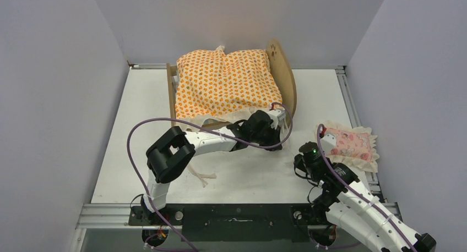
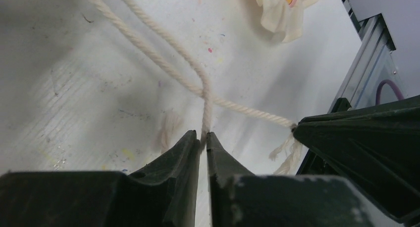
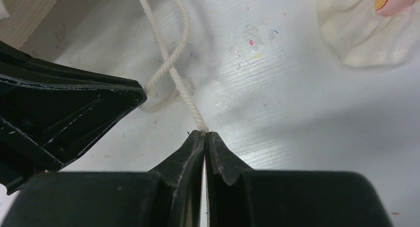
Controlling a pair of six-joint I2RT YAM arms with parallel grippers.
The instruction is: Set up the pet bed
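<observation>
Plainly, a paw-print cutout [image 1: 273, 52] marks the headboard [image 1: 282, 65] of the pet bed [image 1: 290, 92].

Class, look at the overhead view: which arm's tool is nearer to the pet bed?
Left. The left tool is at the near edge of the pet bed, shut on a cord. The right tool is beside it, farther out toward the pillow, also gripping cord.

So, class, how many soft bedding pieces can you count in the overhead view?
2. The orange-patterned mattress lies on the pet bed; the pink frilled pillow lies on the table at the right edge. More could be hidden beneath the mattress.
</observation>
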